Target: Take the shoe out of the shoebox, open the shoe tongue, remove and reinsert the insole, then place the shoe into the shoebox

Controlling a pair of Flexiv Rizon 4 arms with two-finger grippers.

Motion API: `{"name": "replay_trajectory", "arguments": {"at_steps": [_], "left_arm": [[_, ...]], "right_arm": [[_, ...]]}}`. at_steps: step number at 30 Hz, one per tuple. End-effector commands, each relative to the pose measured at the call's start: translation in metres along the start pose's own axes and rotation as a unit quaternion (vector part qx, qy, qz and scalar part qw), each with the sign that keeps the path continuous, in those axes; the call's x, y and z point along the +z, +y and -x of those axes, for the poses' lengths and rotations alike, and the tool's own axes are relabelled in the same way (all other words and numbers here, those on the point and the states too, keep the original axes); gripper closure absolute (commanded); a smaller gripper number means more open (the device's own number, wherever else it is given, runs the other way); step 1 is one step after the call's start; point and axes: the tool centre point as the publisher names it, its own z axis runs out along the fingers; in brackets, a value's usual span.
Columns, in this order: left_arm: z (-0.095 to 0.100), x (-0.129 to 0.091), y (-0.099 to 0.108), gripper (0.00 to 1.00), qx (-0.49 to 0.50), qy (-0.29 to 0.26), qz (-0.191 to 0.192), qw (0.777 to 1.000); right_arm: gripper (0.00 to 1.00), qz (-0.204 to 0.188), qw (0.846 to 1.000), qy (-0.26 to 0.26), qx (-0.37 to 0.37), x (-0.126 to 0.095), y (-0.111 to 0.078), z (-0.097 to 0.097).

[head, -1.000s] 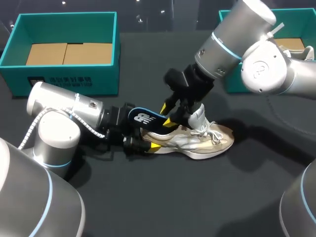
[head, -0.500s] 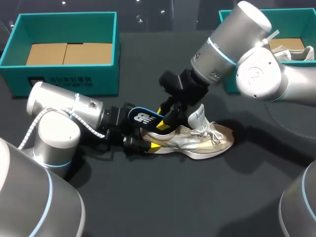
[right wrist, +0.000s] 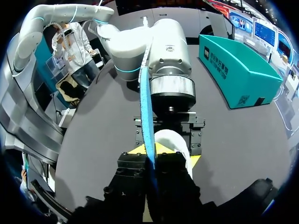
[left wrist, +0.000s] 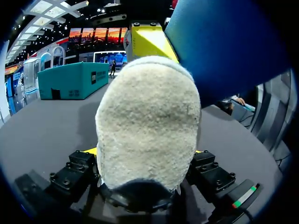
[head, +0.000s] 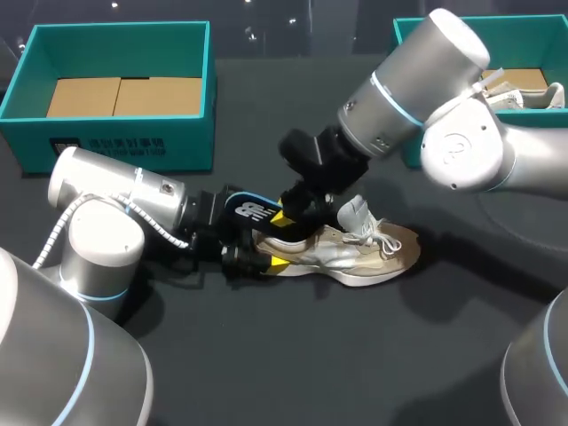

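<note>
Our cream and silver shoe (head: 373,253) with white laces is out of its box. It sits on its sole near the middle of the dark counter (head: 311,355). Its heel points toward the left edge and its toe toward the right edge.

Our left fingers (head: 278,261) squeeze the heel from both sides, low down by the counter. In the left wrist view the fuzzy cream heel fills the space between them.

The flat blue insole (head: 248,211) sticks up out of the back of the shoe and leans toward the left edge. Our right fingers (head: 286,213) are just above the heel and pinch the insole tight. In the right wrist view the insole stands on its thin edge between them.

A teal cardboard shoebox (head: 120,35) with a brown bottom sits at the far left corner of the counter. A second teal shoebox (head: 532,40) sits at the far right corner. Another pale shoe (head: 552,96) lies inside it.
</note>
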Motion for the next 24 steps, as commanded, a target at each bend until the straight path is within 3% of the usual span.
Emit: {"name": "replay_trajectory", "arguments": {"at_steps": [1, 4, 5, 17, 19, 21, 24], "left_arm": [[0.000, 0.002, 0.003, 1.00, 0.000, 0.000, 0.001, 1.000], [0.000, 0.002, 0.003, 1.00, 0.000, 0.000, 0.001, 1.000], [0.000, 0.002, 0.003, 1.00, 0.000, 0.000, 0.001, 1.000], [0.000, 0.002, 0.003, 1.00, 0.000, 0.000, 0.001, 1.000], [0.000, 0.002, 0.003, 1.00, 0.000, 0.000, 0.001, 1.000], [0.000, 0.002, 0.003, 1.00, 0.000, 0.000, 0.001, 1.000], [0.000, 0.002, 0.003, 1.00, 0.000, 0.000, 0.001, 1.000]], "right_arm": [[1.00, 0.009, 1.000, -0.005, -0.024, -0.003, 0.020, -0.007], [1.00, 0.011, 0.998, -0.024, -0.062, -0.013, 0.048, -0.018], [1.00, -0.019, 0.994, -0.058, -0.094, -0.019, 0.068, -0.030], [1.00, -0.019, 0.994, -0.058, -0.094, -0.019, 0.068, -0.030], [1.00, 0.010, 0.995, -0.052, -0.084, -0.015, 0.075, -0.035], [1.00, 0.058, 0.991, -0.064, -0.101, -0.028, 0.085, -0.043], [1.00, 0.079, 0.989, -0.060, -0.112, -0.059, 0.102, -0.053]]}}
